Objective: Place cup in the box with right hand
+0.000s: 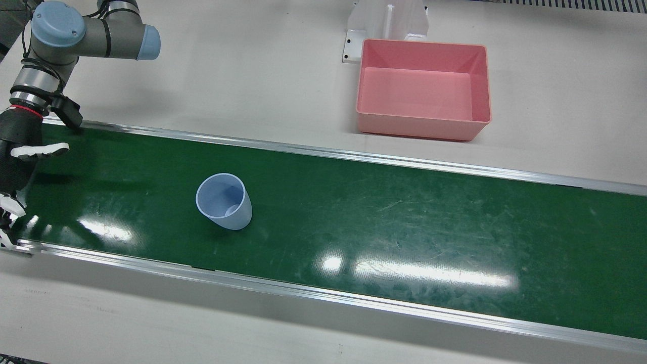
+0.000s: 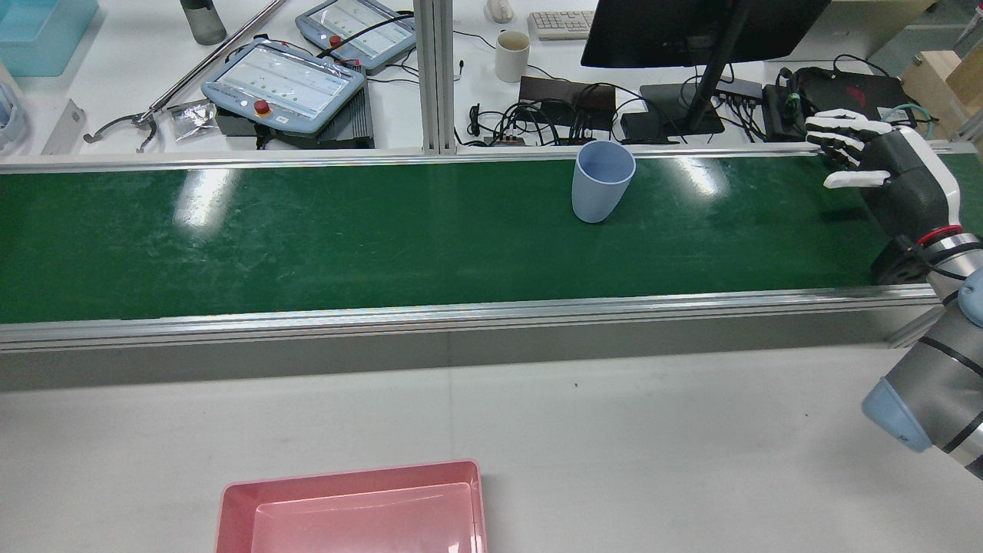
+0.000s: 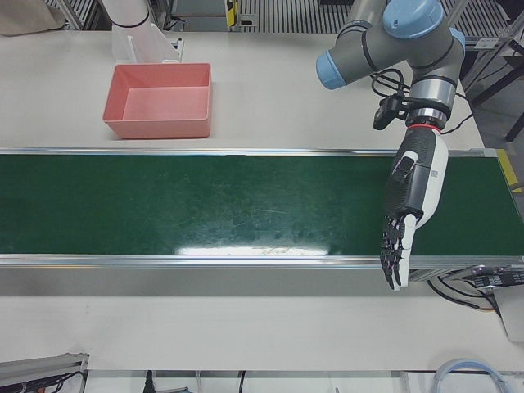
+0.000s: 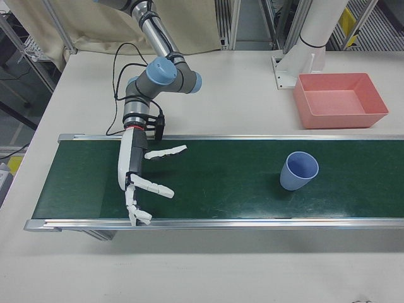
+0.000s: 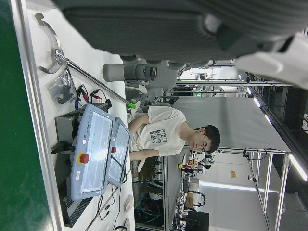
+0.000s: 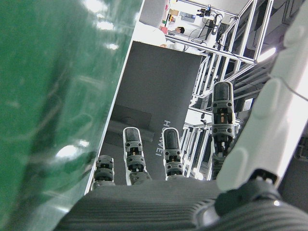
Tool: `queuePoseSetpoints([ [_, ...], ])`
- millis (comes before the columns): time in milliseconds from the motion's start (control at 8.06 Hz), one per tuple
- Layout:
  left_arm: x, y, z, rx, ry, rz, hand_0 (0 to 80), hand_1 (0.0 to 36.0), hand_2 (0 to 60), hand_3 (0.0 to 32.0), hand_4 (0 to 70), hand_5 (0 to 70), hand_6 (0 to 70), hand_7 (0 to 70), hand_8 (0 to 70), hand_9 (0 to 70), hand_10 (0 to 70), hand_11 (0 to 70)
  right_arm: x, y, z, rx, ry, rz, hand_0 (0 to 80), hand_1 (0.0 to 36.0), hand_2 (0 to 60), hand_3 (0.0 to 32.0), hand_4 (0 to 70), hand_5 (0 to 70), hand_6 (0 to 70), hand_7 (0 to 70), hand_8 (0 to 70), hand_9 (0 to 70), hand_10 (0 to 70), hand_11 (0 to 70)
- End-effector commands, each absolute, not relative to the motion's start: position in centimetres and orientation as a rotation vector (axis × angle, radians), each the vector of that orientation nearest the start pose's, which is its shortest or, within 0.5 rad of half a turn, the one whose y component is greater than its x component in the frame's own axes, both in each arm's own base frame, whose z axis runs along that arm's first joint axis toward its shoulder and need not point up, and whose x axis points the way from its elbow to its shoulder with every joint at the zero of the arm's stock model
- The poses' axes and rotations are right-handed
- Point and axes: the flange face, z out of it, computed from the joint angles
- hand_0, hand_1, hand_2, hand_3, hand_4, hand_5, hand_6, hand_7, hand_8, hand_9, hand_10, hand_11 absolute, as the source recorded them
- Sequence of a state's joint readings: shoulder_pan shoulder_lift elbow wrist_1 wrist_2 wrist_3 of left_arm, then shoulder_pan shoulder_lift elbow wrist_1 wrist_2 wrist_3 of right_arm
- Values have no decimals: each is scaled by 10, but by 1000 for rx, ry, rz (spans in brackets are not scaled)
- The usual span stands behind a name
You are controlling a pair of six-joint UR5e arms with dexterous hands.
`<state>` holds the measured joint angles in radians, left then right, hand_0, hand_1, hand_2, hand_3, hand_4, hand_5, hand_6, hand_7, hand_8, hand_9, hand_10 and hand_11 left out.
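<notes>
A light blue cup [image 1: 224,201] [image 2: 602,182] [image 4: 299,170] stands upright on the green conveyor belt [image 1: 404,222], its mouth empty. The empty pink box [image 1: 417,93] [image 2: 353,511] [image 3: 158,100] [image 4: 341,100] sits on the white table beside the belt, toward the robot's side. My right hand [image 4: 144,183] [image 1: 17,167] [image 2: 875,165] hovers over one end of the belt, far from the cup, open with fingers spread and nothing held. My left hand [image 3: 407,213] hangs over the opposite end of the belt, fingers straight, holding nothing.
Aluminium rails [image 1: 323,298] run along both belt edges. A white arm pedestal [image 1: 386,23] stands just behind the box. Beyond the belt in the rear view lie teach pendants [image 2: 284,84], a mug [image 2: 512,55], cables and a monitor stand [image 2: 683,100]. A person [image 5: 168,134] sits there.
</notes>
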<state>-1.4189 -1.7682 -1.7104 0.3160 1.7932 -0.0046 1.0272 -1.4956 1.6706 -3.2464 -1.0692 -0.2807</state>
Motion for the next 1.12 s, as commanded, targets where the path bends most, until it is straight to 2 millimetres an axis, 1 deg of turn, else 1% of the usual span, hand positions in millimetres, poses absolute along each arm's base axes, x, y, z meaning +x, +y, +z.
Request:
queuePoseSetpoints([
  [0,-26,-563,547,-386,2039,-1997,0,0,0,0,0,0,0,0,0,0,0,0,-109,-532,609,-250,2433,-2269,516,50,0,320,368,57,50,395,165,214,79,118],
  [496,-26,-563,547,-386,2039,-1997,0,0,0,0,0,0,0,0,0,0,0,0,-108,-529,613,-255,2423,-2297,520,55,0,320,372,57,50,396,164,214,78,117],
  [745,-26,-563,547,-386,2039,-1997,0,0,0,0,0,0,0,0,0,0,0,0,-109,-530,612,-255,2421,-2304,554,93,0,320,369,67,52,396,164,215,75,116],
  [993,-26,-563,547,-386,2039,-1997,0,0,0,0,0,0,0,0,0,0,0,0,-110,-530,611,-254,2423,-2300,536,74,0,320,354,62,49,391,162,212,73,112],
])
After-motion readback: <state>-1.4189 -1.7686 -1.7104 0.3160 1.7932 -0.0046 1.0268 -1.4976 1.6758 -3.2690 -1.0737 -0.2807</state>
